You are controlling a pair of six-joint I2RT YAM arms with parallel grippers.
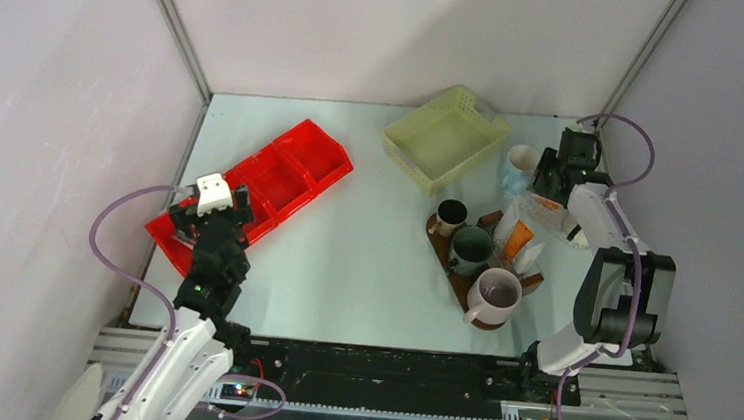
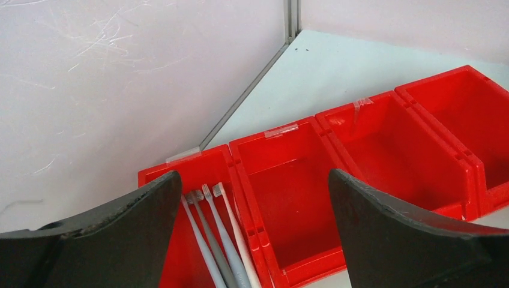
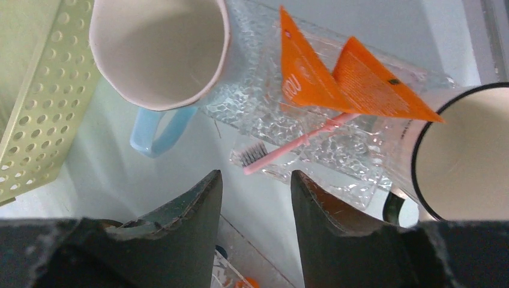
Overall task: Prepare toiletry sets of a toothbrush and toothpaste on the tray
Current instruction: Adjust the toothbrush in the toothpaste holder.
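Observation:
The dark brown oval tray (image 1: 460,279) holds a small dark brown mug (image 1: 451,216), a dark green mug (image 1: 472,246) and a mauve-grey mug (image 1: 495,295). An orange toothpaste tube (image 1: 518,240) and white tubes (image 1: 530,255) lean beside the mugs. Several slim white and grey toothbrushes (image 2: 225,240) lie in the end compartment of the red bin (image 2: 384,150). My left gripper (image 2: 253,177) hangs open above that bin (image 1: 291,169). Over a clear embossed container (image 3: 312,129) my right gripper (image 3: 255,175) is open and empty. That container holds a pink toothbrush (image 3: 288,147) and two orange tubes (image 3: 306,72).
A pale yellow mesh basket (image 1: 444,135) stands at the back. A mug with a blue handle (image 3: 159,51) and a white mug with a black rim (image 3: 468,156) flank the clear container. Enclosure walls close in on the left, the back and the right.

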